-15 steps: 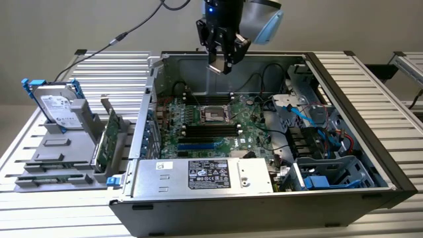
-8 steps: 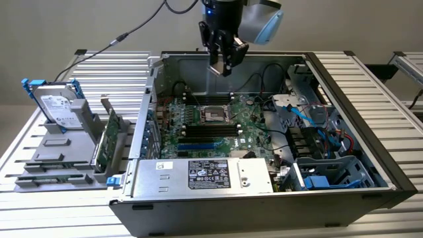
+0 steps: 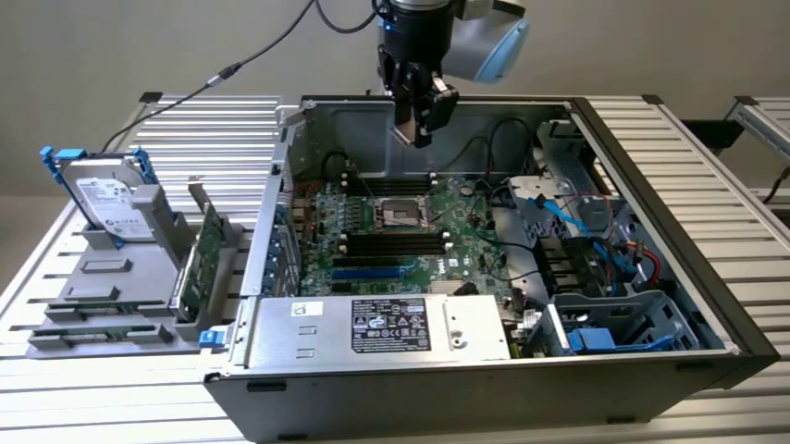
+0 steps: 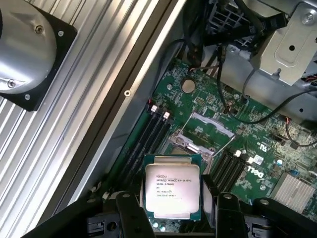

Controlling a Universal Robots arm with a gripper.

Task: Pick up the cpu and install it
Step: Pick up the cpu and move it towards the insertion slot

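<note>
Claw: the claw (image 3: 420, 137) hangs tip-down from the arm (image 3: 426, 37) in the upper middle of the exterior view, above the open computer case (image 3: 654, 194). It is closed on the cpu.
Fingers: in the wrist view two black fingers (image 4: 130, 210) stand one on each side of the chip, against its edges.
Cpu: the cpu (image 4: 172, 186) is held in the air with its dull silver top and printed lettering facing the wrist camera. It is clear of the board beneath it.
Socket: the socket (image 3: 401, 215) (image 4: 198, 136) lies open near the middle of the board, its metal frame tilted up. In the exterior view it is below the claw tip and well apart from it.
Memory slots: black memory slots (image 3: 395, 243) run in rows just beside the socket.
Motherboard: the green motherboard (image 3: 475, 231) (image 4: 257, 148) lies flat on the floor of the case.
Power supply: a silver power supply (image 3: 370, 328) with a black label sits along the near edge of the case, at the lower middle of the exterior view.
Cables: blue cables (image 3: 561, 211) cross the drive bays in the right part of the case.
Rack: a grey rack (image 3: 111, 277) stands at the left of the exterior view, outside the case.
Hard drive: a hard drive (image 3: 105, 199) with a white label stands upright in the rack, at its far end.
Circuit cards: green circuit cards (image 3: 203, 254) stand on edge in the rack, on its right side.
Worktop: the ribbed metal worktop (image 3: 210, 129) carries the case and the rack.
</note>
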